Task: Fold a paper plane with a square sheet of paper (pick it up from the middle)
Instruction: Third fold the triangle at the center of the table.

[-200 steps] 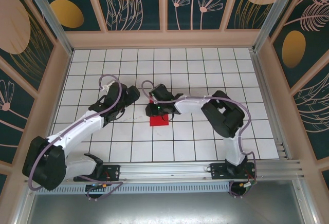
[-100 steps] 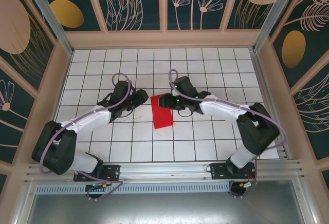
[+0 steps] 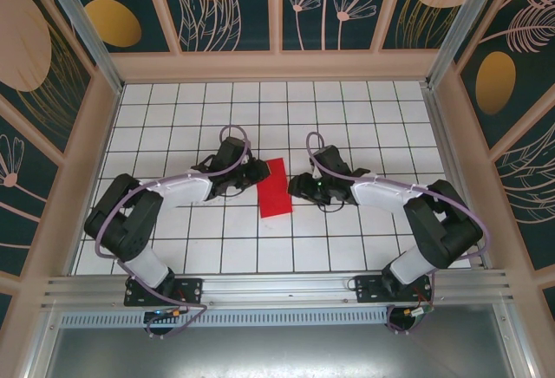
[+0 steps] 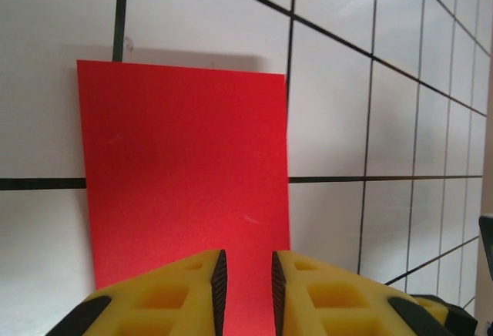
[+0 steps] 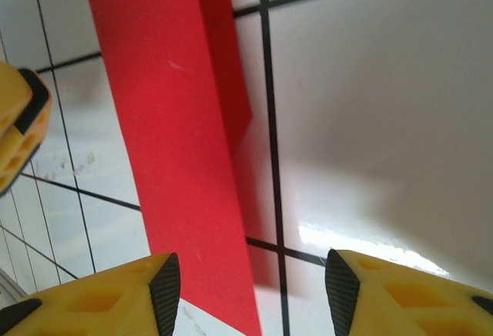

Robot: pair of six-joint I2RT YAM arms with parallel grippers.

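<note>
Now, to the left of the red sheet of paper (image 3: 276,187), we see the left gripper (image 3: 257,175) low over the white grid table (image 3: 173,118), with its tip right at the sheet's left long edge. In its wrist camera the yellow fingers (image 4: 185,290) stand nearly together, and red shows through the thin slit between them. We cannot tell whether they nip the paper. The sheet lies flat on the table between the two grippers, a narrow rectangle rather than a square. Along its right long edge we make out a darker red strip, like a second layer under the top one. Just right of the sheet, the right gripper (image 3: 297,188) faces that edge with its fingers (image 5: 162,294) spread wide, holding nothing.
</note>
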